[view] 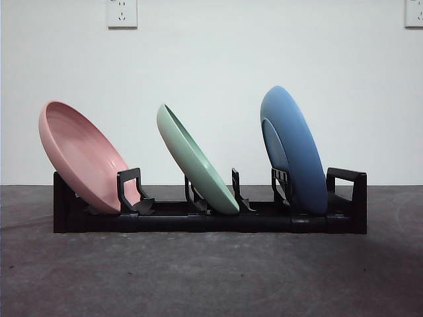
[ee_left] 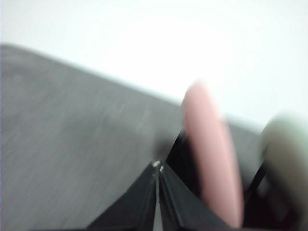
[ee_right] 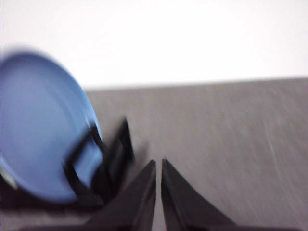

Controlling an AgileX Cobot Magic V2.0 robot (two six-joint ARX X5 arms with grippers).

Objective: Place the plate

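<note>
Black plastic rack: we see round pink plate at 9 o'clock, green plate centre, blue plate at 3 o'clock.
Left gripper: jaws closed, empty.
Right gripper: jaws nearly closed, empty.

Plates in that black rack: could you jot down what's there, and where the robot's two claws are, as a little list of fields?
rack: black rack on the grey table
pink plate: one end slot, leaning
green plate: middle slot, leaning
blue plate: other end slot, steeper
left gripper: shut, empty, beside the pink plate
right gripper: shut, empty, beside the blue plate
</note>
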